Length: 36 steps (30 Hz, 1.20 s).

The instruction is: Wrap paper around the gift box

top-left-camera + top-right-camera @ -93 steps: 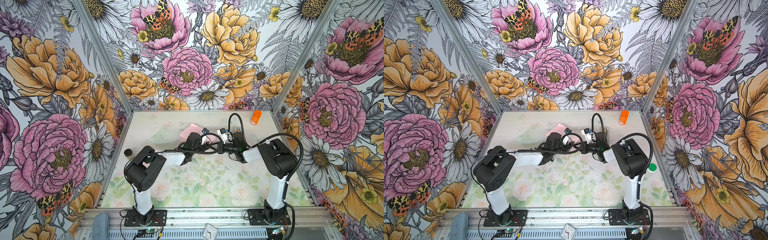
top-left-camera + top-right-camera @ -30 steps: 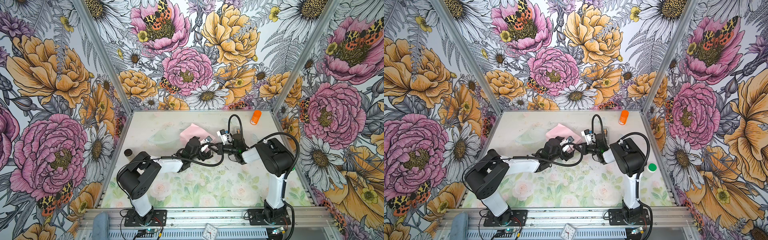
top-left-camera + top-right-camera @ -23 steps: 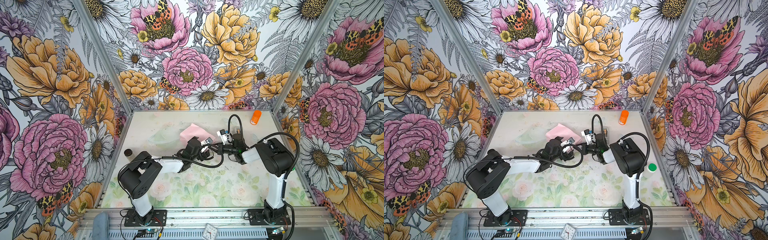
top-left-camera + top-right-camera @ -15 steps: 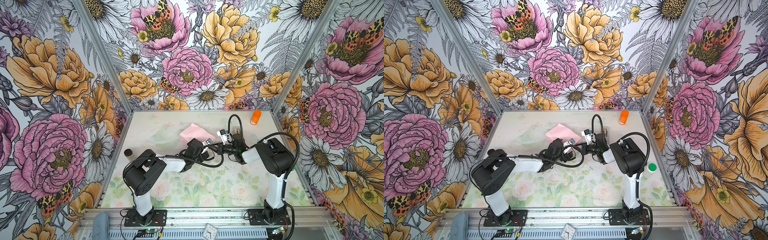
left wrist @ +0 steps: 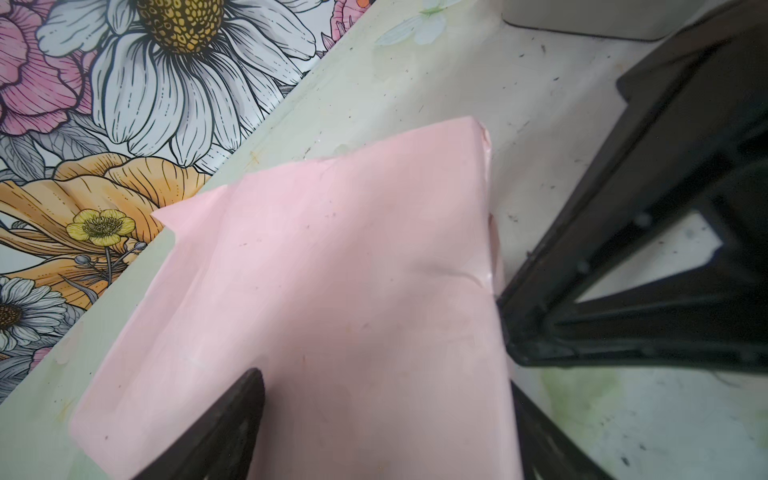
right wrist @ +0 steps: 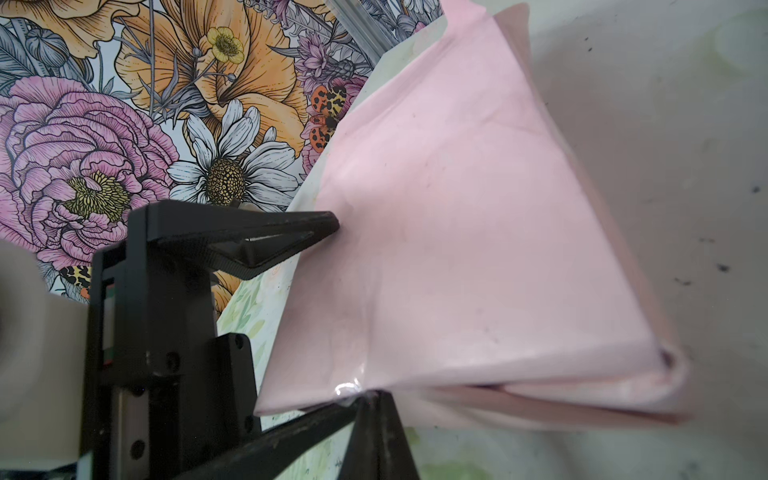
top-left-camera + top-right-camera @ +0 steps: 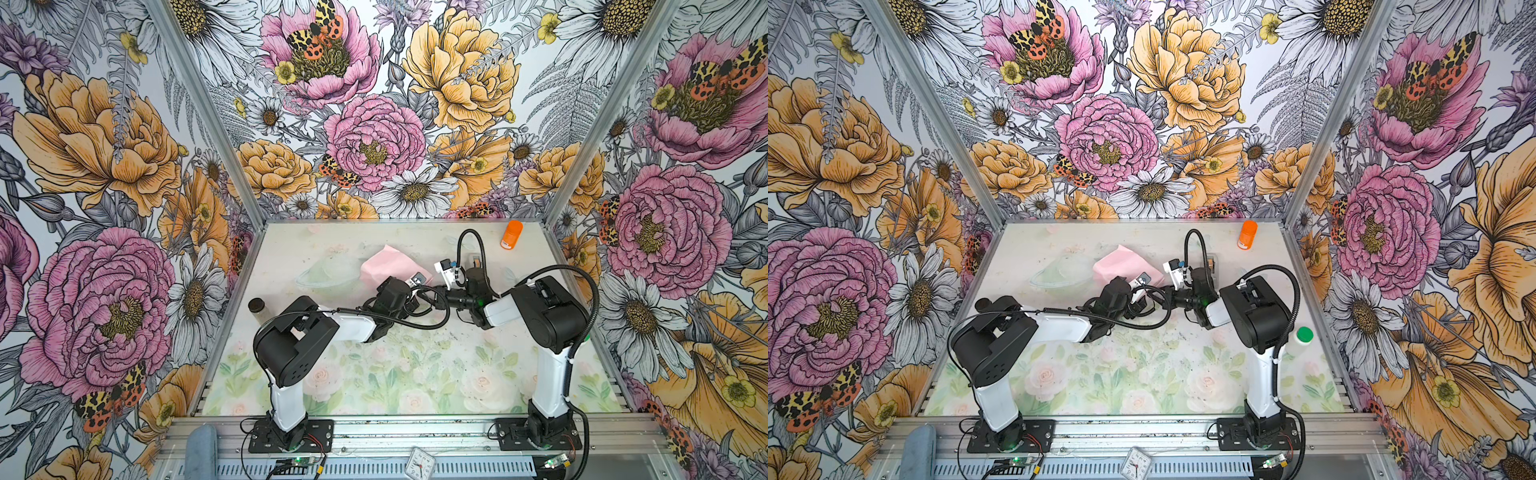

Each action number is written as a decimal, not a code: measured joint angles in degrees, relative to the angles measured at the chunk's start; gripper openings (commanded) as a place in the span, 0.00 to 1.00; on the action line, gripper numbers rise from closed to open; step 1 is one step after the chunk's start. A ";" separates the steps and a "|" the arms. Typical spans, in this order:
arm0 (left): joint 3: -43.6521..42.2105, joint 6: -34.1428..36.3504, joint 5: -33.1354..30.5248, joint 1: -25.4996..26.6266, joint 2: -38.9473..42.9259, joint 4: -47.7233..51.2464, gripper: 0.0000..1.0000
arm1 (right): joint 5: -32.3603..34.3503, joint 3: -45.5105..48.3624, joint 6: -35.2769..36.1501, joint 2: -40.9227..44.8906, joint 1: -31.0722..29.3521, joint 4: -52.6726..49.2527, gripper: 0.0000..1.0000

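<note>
Pink paper (image 7: 388,266), pale face outward and folded into a boxy bundle, lies on the table (image 7: 316,245) in its far half, near the middle in both top views. My left gripper (image 5: 382,380) stands spread, 1 finger (image 5: 232,415) over the bundle's face and the other along its edge, though whether they squeeze it I cannot tell. My right gripper (image 6: 370,401) has its 2 fingers pressed together, the joined tip touching the paper's edge.

Orange bottle (image 7: 511,235) far right; clock (image 7: 420,461) on front rail.
</note>
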State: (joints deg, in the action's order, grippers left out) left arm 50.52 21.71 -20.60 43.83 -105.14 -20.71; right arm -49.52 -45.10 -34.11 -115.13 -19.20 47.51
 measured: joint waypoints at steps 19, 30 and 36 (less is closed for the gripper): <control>-0.02 -2.10 0.22 -0.11 0.00 -0.68 0.79 | 0.24 1.75 -0.66 -0.15 0.04 1.09 0.08; -0.46 -2.27 0.74 -0.20 0.00 -1.64 0.79 | 0.46 1.66 -1.53 -1.38 0.15 1.73 0.00; -0.59 -2.29 1.22 -0.24 0.02 -1.92 0.79 | 0.44 0.48 -2.89 -2.64 0.15 2.71 0.04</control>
State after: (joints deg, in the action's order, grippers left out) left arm 49.93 19.42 -19.38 43.59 -105.12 -22.63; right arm -49.08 -44.62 -36.99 -117.78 -19.05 50.22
